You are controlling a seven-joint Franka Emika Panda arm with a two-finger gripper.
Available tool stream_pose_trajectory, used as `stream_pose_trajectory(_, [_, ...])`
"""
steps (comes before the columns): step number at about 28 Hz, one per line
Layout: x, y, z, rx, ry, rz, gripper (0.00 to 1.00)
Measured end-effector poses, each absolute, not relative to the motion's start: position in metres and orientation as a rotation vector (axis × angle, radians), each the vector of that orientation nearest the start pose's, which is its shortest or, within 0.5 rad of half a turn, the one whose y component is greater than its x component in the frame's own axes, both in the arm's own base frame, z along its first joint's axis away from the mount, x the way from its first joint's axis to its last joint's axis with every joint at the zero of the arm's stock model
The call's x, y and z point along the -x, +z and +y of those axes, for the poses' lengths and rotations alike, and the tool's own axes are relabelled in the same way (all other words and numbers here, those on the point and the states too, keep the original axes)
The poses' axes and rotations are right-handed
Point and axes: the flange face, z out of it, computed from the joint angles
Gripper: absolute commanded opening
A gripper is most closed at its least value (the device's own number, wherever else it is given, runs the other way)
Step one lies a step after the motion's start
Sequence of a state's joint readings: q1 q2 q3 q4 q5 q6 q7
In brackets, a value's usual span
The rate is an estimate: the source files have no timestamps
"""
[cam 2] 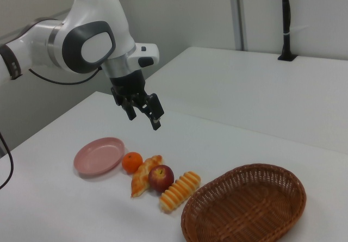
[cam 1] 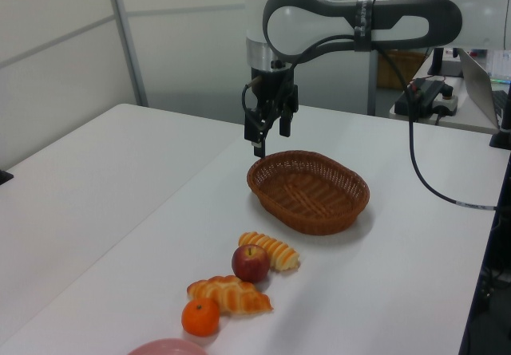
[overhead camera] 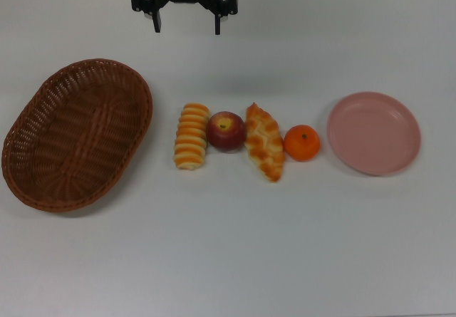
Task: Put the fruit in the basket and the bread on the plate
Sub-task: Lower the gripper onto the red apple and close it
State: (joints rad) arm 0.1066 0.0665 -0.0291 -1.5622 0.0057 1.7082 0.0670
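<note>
Claw (overhead camera: pixel 187 22) hangs wide and empty above the tabletop (overhead camera: pixel 228 260); fruit and bread lie between basket (overhead camera: pixel 77 134) and plate (overhead camera: pixel 374 133).

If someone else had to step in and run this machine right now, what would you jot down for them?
Gripper: open, empty, hanging above the table away from the food.
Basket and plate: both empty.
In the top view, left to right between them, in a row on the table: striped roll, apple, braided loaf, mandarin.
Done: nothing.
Left: apple and mandarin into the basket, both breads onto the plate.
</note>
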Motion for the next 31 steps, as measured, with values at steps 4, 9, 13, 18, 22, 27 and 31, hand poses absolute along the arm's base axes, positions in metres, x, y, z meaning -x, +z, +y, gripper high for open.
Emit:
stream_pose_trajectory(4, [-0.587,0.6,0.046,3.129,-0.114,-0.014,1.0])
stream_pose_trajectory(9, [-0.601,0.576,0.056,3.098,-0.088,-0.023,1.0])
stream_pose_trajectory(13, [-0.615,0.549,0.065,3.096,-0.075,-0.037,1.0])
stream_pose_trajectory(18, [-0.636,0.51,0.078,3.099,-0.089,-0.067,1.0])
stream_pose_trajectory(22, [-0.647,0.478,0.091,3.113,-0.063,-0.101,1.0])
stream_pose_trajectory(27, [-0.648,0.448,0.104,3.148,0.008,-0.156,1.0])
stream_pose_trajectory(31, [-0.645,0.425,0.116,3.173,0.062,-0.206,1.0])
